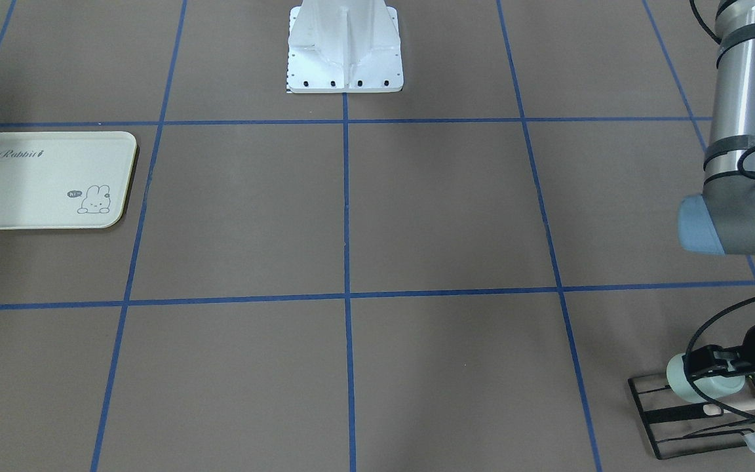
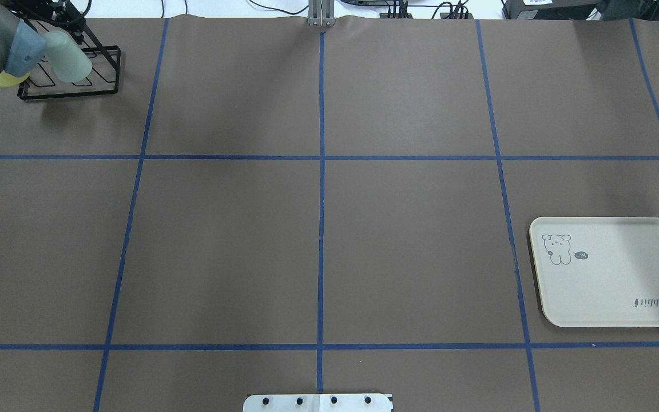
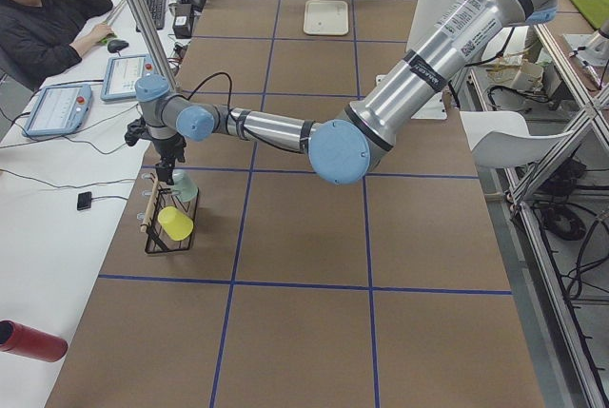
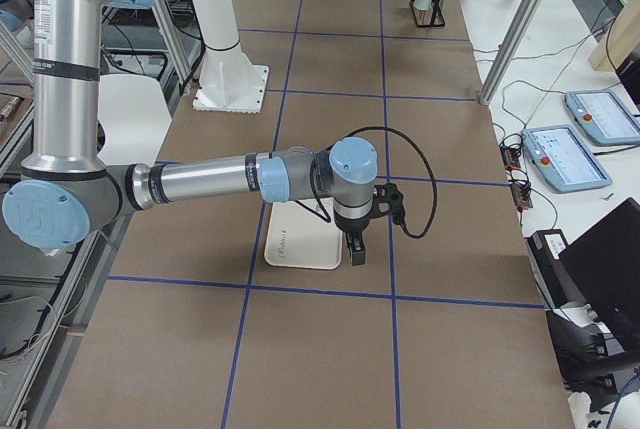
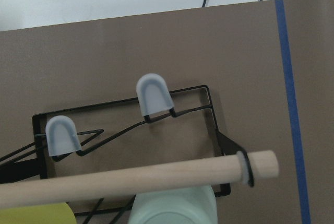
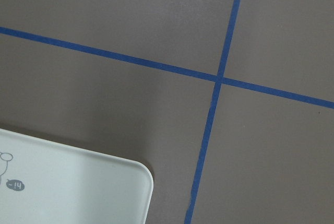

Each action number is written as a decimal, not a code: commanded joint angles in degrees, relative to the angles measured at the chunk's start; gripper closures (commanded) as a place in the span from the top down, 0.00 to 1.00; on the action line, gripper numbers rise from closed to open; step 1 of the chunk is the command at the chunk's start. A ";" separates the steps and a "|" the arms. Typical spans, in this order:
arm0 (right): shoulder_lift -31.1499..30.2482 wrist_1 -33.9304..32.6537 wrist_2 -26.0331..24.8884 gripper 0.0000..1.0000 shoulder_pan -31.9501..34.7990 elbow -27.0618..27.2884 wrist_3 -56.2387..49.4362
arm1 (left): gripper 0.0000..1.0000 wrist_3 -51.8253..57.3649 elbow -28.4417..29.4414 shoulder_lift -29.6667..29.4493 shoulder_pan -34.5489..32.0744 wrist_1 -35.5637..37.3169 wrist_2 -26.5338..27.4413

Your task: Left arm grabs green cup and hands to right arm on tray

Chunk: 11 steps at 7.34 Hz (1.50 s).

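Note:
The pale green cup (image 1: 680,380) lies on its side over the black wire rack (image 1: 653,419) at the table's far left corner. My left gripper (image 1: 697,371) hovers open above the rack. The cup also shows in the overhead view (image 2: 71,58) and at the bottom of the left wrist view (image 5: 175,209). The cream Rabbit tray (image 2: 621,280) lies bare on the right side. My right gripper (image 4: 357,247) hovers over the tray's (image 4: 298,245) outer edge. It shows only in the exterior right view, so I cannot tell if it is open or shut.
A yellow cup (image 3: 175,223) and a wooden dowel (image 5: 130,179) sit on the rack, beside the green cup. The robot's white base (image 1: 345,52) stands mid-table at the near edge. An operator (image 3: 43,18) sits past the table's far side. Blue tape lines grid the brown table.

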 commanded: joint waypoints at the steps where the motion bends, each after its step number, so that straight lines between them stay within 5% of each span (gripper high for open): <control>1: 0.00 0.00 -0.02 1.00 0.00 -0.03 0.00 | 1.00 0.65 0.04 0.18 0.09 -0.06 0.02; 8: 0.00 0.00 -0.02 1.00 0.00 0.05 0.00 | 0.99 0.65 0.04 0.79 0.35 -0.06 0.02; 11: 0.00 0.00 -0.02 1.00 0.00 0.05 0.00 | 0.86 0.65 0.04 0.88 0.53 -0.06 0.02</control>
